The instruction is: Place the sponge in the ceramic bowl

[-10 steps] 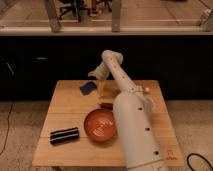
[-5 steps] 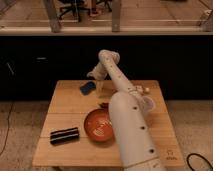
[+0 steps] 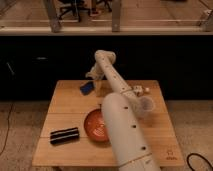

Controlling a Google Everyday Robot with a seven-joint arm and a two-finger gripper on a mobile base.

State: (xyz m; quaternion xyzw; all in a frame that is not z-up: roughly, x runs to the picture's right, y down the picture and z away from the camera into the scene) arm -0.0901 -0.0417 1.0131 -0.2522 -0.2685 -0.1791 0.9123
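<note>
Blue sponge [image 3: 87, 88] lying on the far part of the table [image 3: 65, 102], well apart from the ceramic bowl [image 3: 90, 125] at the nearer side. Gripper [image 3: 94, 76] just above and beside the sponge, fingers spread and released, seemingly holding nothing. Probably very light and soft, yielding under pressure, neither slippery nor fragile. Best taken across its two long edges near the middle, pressing down slightly, since so flat on the wood. No hard squeeze needed. Bowl glazed and breakable, so better a gentle release.
</note>
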